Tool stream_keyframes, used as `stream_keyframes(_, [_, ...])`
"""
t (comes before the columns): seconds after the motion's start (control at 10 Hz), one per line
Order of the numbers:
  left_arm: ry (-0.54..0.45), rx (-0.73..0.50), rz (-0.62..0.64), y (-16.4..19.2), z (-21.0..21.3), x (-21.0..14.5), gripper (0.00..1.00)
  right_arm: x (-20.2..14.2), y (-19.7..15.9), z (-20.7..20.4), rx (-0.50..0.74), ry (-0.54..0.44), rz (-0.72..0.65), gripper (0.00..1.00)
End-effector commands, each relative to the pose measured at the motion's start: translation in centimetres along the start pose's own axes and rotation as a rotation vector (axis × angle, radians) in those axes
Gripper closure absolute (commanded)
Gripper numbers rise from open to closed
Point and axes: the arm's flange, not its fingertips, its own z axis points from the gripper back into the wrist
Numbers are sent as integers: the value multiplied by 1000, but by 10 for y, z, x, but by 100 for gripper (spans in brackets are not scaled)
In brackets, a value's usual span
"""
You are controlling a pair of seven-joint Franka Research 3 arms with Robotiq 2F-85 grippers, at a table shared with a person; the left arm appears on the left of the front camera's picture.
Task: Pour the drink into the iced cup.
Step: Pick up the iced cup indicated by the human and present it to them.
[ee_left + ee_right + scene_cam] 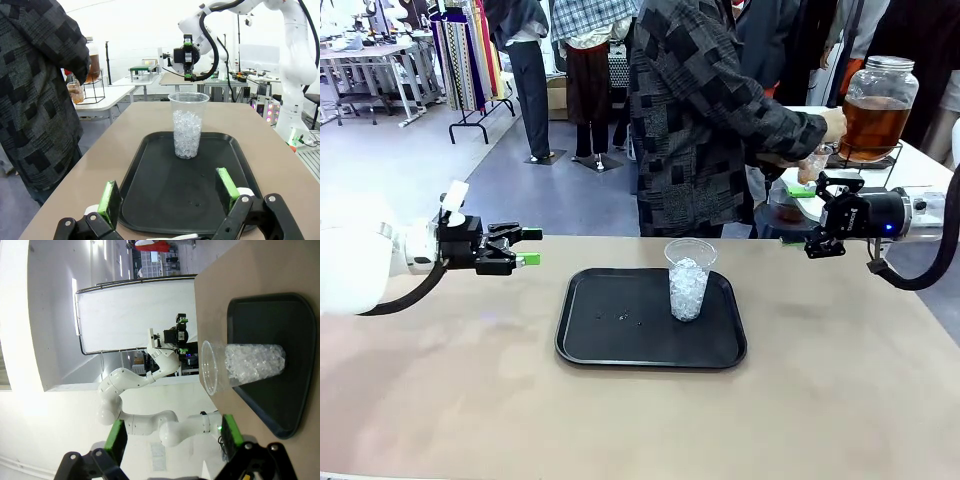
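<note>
Front view: the person's hand [833,124] blocks your sight of the lower left side of the dispenser jar [876,105].

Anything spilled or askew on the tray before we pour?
Only a minor thing: a few small wet-looking specks lie on the black tray, left of the iced cup; droplets or ice bits, I cannot tell. The cup stands upright, off-centre toward the tray's right.

The iced cup [689,280], clear plastic and well filled with ice, stands upright at the right rear of the black tray [610,340] before me. The drink [872,125], amber-brown and translucent, fills about half of the glass dispenser jar [885,75] far off to my right.
</note>
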Motion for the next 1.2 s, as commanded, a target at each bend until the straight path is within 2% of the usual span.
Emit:
stream_keyframes(0.0, [5, 1, 3, 1, -2, 3, 0, 0, 2, -1, -1, 0, 6, 0])
stream_keyframes(1.1, [5, 1, 3, 1, -2, 3, 0, 0, 2, -1, -1, 0, 6, 0])
